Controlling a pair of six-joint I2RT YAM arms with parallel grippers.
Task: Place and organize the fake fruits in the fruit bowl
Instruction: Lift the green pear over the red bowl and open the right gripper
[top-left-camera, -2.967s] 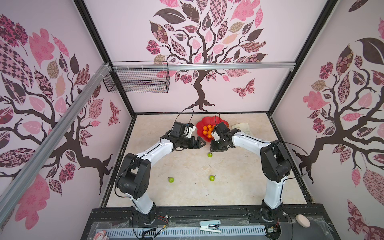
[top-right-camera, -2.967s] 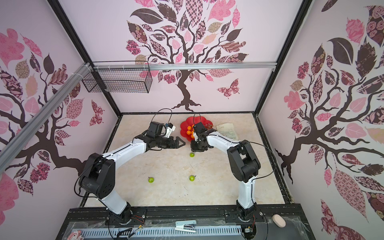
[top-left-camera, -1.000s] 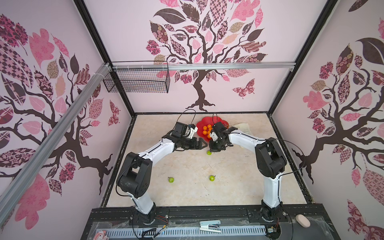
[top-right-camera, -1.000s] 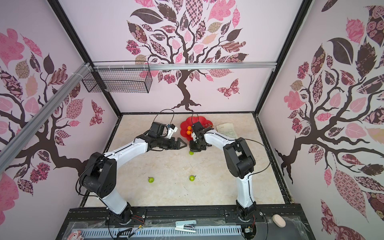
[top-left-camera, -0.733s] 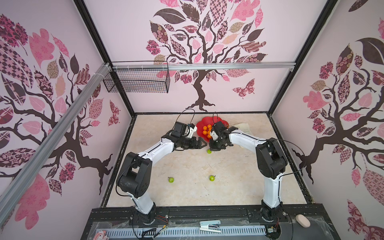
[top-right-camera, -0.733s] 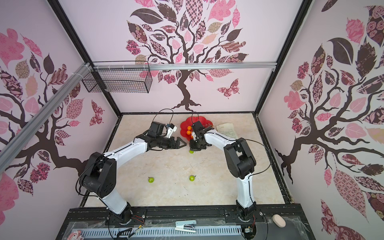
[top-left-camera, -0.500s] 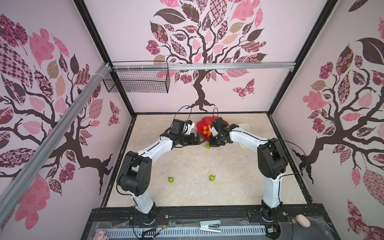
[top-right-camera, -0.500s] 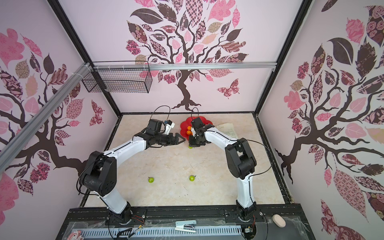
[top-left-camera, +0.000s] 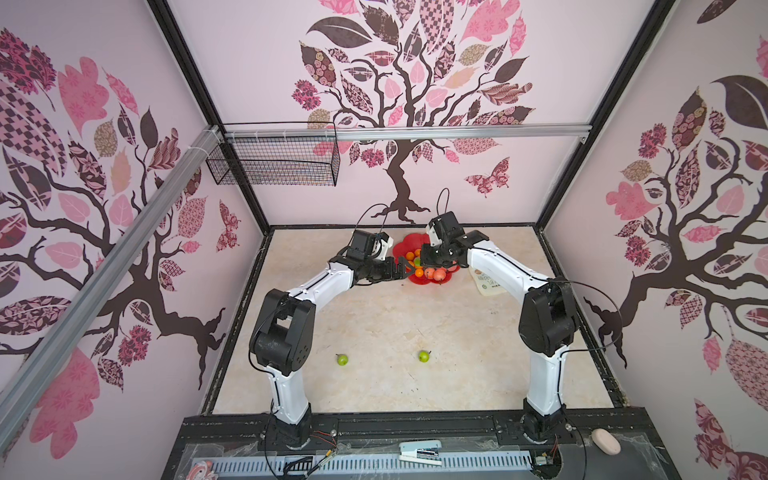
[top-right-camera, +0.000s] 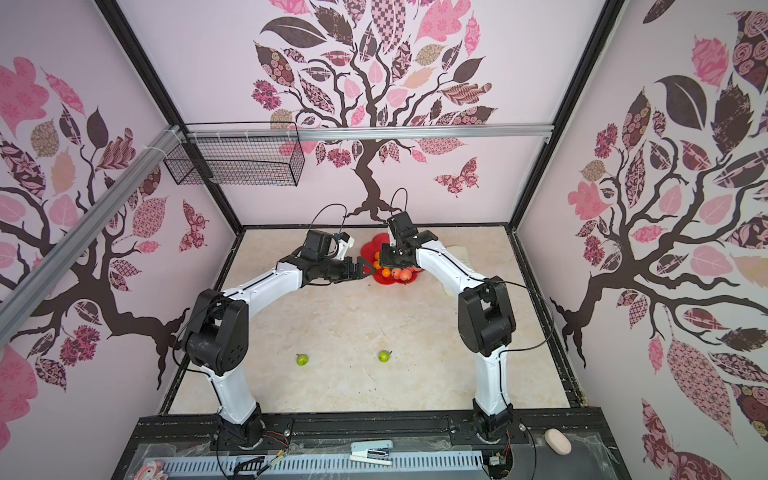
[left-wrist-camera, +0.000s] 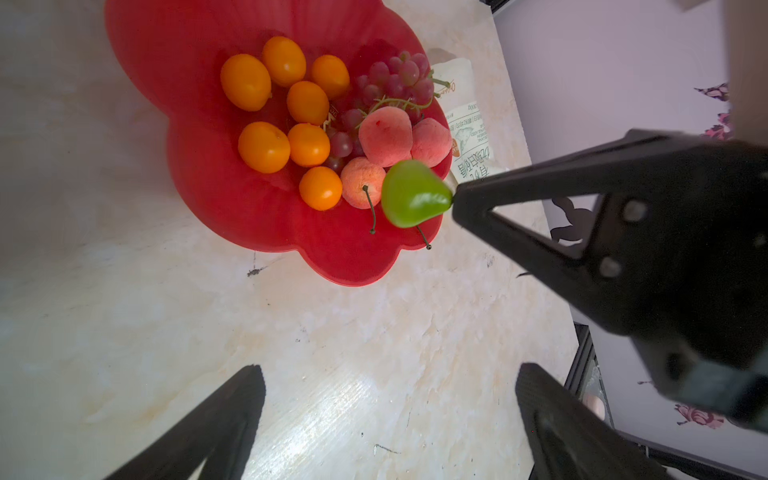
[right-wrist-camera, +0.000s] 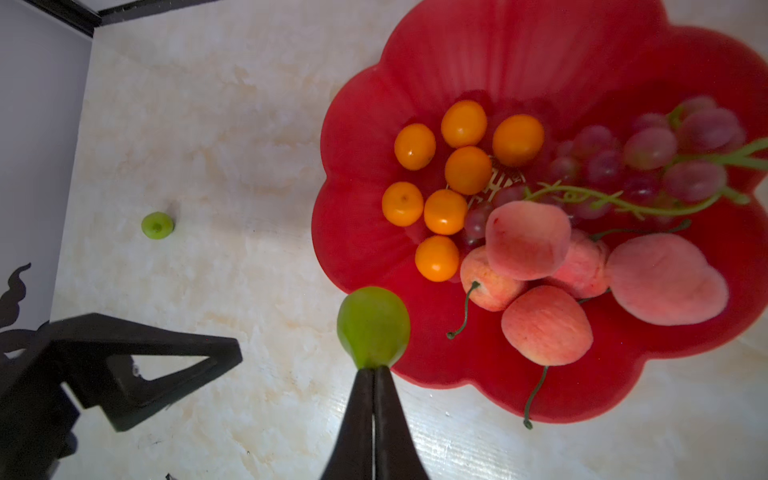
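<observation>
Fruit in hand at this moment is one green pear (right-wrist-camera: 373, 328). It hangs from the right gripper (right-wrist-camera: 374, 376), whose two fingers are pressed together on its narrow stem end. The pear is in the air over the near rim of the red bowl (right-wrist-camera: 361, 216), partly above the rim and partly above the table (right-wrist-camera: 208, 124).

Inside the bowl there are already seven orange balls (right-wrist-camera: 468, 170) in a group, with the grapes (right-wrist-camera: 648, 149) beside them and the peaches (right-wrist-camera: 528, 241) and small red apples (right-wrist-camera: 546, 326) close to the pear. The left gripper (left-wrist-camera: 390, 370) waits just beside the bowl with its fingers spread wide and nothing between them.

I judge that the step is the carrying of the pear into the bowl, so the next move calls for bringing it further over the red inside before letting go (a round fruit dropped on the rim may roll out). A free place seems to be the bare petal near the oranges.

Two green fruits (top-left-camera: 342, 360) lie on the table near the front, well apart from the bowl, so the task is not finished. A paper packet (top-left-camera: 488, 282) lies beside the bowl.
</observation>
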